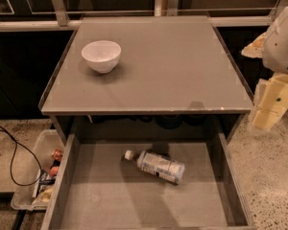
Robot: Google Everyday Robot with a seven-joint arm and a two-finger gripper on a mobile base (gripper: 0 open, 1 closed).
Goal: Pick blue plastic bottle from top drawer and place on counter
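Note:
The blue plastic bottle (158,166) lies on its side on the floor of the open top drawer (110,200), white cap pointing left. The grey counter (158,66) is above the drawer. My gripper (272,103), a cream-coloured piece under the white arm, hangs at the right edge of the view. It is beside the counter's right front corner, above and to the right of the drawer, well apart from the bottle.
A white bowl (101,55) stands on the counter's left rear part. A pale plastic bin of clutter (36,181) sits on the speckled floor left of the drawer, with a black cable (12,152) beside it. Dark cabinets line the back.

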